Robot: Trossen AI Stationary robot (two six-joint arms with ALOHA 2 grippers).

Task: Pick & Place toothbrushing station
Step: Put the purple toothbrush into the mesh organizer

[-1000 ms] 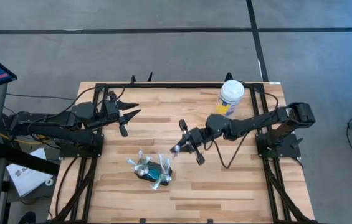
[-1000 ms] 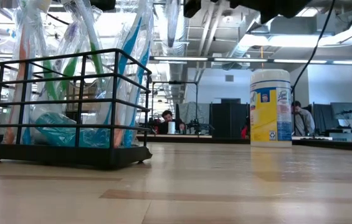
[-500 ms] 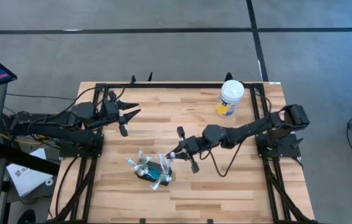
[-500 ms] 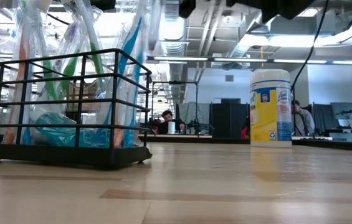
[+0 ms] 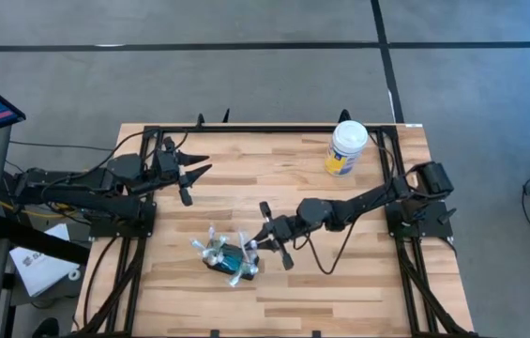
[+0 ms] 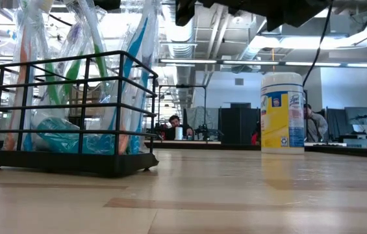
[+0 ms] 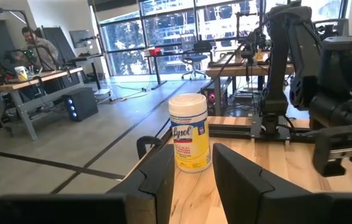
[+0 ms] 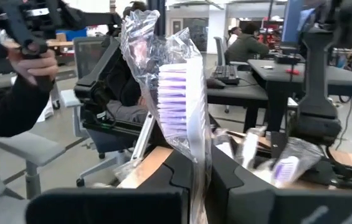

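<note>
The toothbrushing station (image 5: 227, 255), a black wire holder with several wrapped toothbrushes standing in it, rests on its base near the table's front middle; the low view shows it large (image 6: 73, 110). My right gripper (image 5: 261, 238) hovers just right of it, shut on a toothbrush in clear wrap with purple bristles (image 8: 179, 93). The holder's other brushes (image 8: 285, 165) show beyond the fingers. My left gripper (image 5: 194, 174) waits open and level at the back left, holding nothing (image 7: 194, 180). My right gripper pinches the wrapped toothbrush between its two fingers, low on the wrap below the bristle head (image 8: 199, 158). The fingers lie level and come from the table's right. The brush stands nearly upright above them; its lower end is hidden by the fingers.
A white-lidded canister with a yellow label (image 5: 347, 147) stands at the back right corner, also in the low view (image 6: 282, 112) and the left wrist view (image 7: 190, 132). Bare wood lies between it and the station. A person's hand and dark sleeve (image 8: 20, 87) show beyond the table.
My right gripper has moved toward the table's left and near edge and sunk, carrying the wrapped toothbrush up to the station's right side. It has stayed shut and level. The station has kept its place.
</note>
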